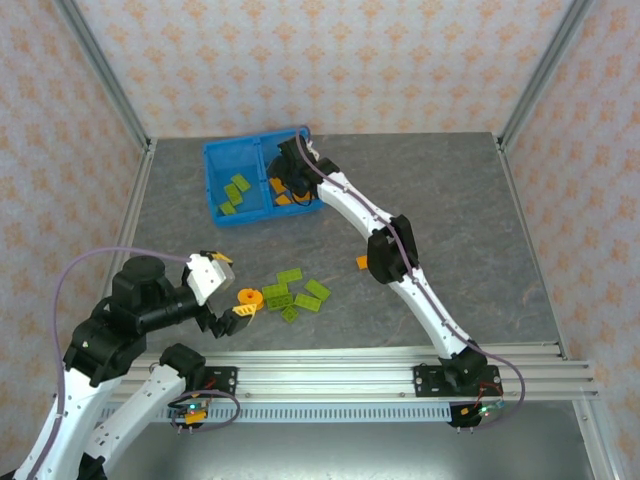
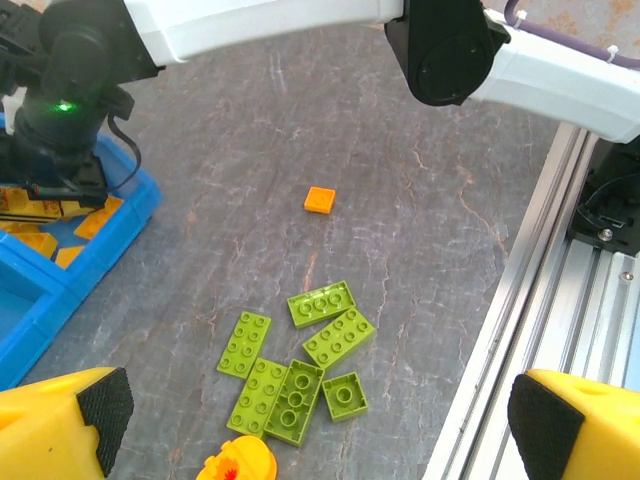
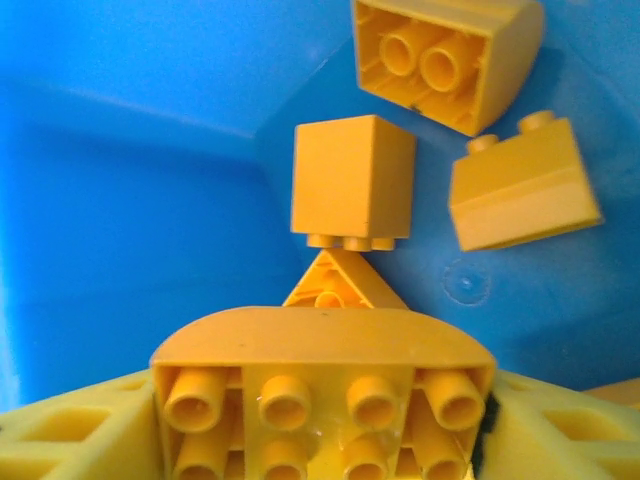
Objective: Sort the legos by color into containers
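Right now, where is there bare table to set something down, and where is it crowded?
Bare: the stretch of table between the right arm and its right edge, and the patch between the blue bin and the left gripper. Crowded: the green bricks and round orange piece just ahead of that gripper, and the bin's right compartment with its orange bricks.

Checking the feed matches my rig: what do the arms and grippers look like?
The left arm and right arm have white links, black joints and a lilac cable each. The left gripper and right gripper have yellow fingers; the left's carry black pads.
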Robot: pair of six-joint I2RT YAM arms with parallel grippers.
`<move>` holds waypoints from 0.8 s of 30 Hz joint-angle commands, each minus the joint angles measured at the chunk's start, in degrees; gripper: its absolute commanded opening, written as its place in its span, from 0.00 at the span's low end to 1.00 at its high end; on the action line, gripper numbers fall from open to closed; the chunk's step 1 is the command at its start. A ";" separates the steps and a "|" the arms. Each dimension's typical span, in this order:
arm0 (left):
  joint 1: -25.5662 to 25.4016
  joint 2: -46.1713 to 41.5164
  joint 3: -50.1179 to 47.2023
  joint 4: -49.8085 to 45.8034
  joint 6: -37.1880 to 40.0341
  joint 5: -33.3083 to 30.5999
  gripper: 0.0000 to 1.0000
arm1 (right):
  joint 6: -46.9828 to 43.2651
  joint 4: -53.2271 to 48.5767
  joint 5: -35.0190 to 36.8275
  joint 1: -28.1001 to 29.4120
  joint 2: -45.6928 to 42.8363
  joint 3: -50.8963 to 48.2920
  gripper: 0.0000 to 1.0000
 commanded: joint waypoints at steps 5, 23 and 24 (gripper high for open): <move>0.13 -1.01 0.27 0.87 -0.01 -1.62 1.00 | 0.49 3.65 0.01 -0.03 -7.40 3.19 0.76; 0.17 -1.78 -1.38 1.25 0.22 -1.95 1.00 | -32.22 -22.29 14.88 -1.53 -56.89 -57.39 0.72; 0.13 -1.68 -1.68 1.65 0.32 -1.61 1.00 | -32.64 -22.59 14.23 -1.65 -58.98 -61.84 0.72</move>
